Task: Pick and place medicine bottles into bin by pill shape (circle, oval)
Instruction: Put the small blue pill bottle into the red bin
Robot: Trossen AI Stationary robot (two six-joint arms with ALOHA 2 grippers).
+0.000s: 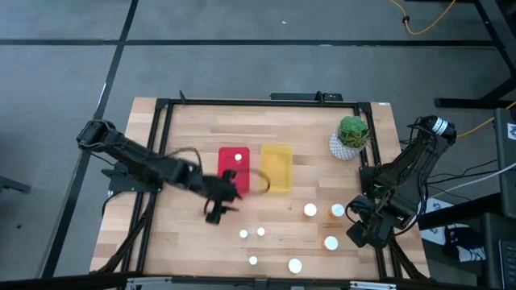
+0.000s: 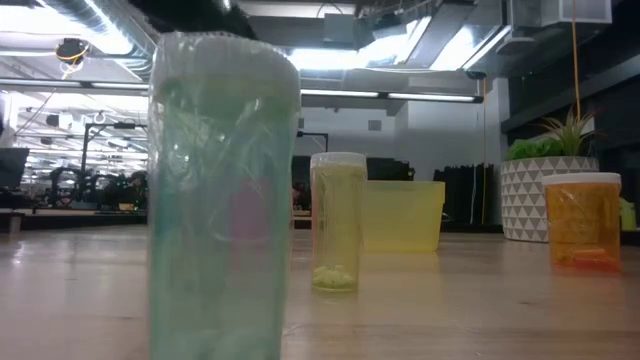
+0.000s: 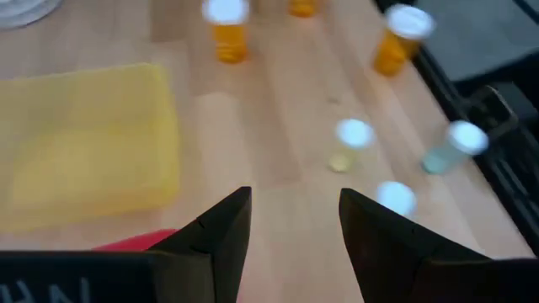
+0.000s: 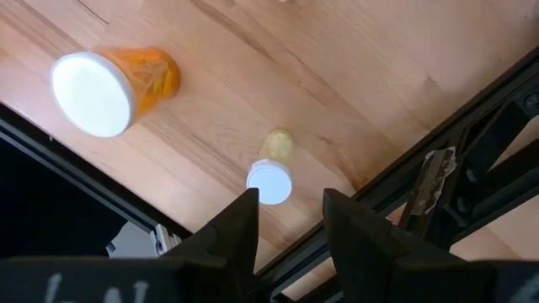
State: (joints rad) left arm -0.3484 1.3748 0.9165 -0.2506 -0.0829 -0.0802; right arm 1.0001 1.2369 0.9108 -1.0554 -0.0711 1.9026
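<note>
Several white-capped medicine bottles stand upright on the wooden table's near right part, among them small ones (image 1: 243,234) (image 1: 260,232) and wider orange ones (image 1: 310,210) (image 1: 337,211). One white cap (image 1: 239,158) shows inside the red bin (image 1: 234,169), which has the yellow bin (image 1: 276,167) beside it. My left gripper (image 1: 216,211) (image 3: 295,198) hovers open just near of the red bin, with nothing between its fingers. My right gripper (image 1: 359,229) (image 4: 290,198) waits at the near right edge, fingers slightly apart and empty, above a small bottle (image 4: 269,181).
A potted green plant (image 1: 351,137) stands at the far right. A dark metal frame (image 1: 161,113) runs around the table. In the low view a clear bottle (image 2: 225,200) stands very close, with a slim yellowish one (image 2: 338,220) and an orange one (image 2: 582,222) behind it.
</note>
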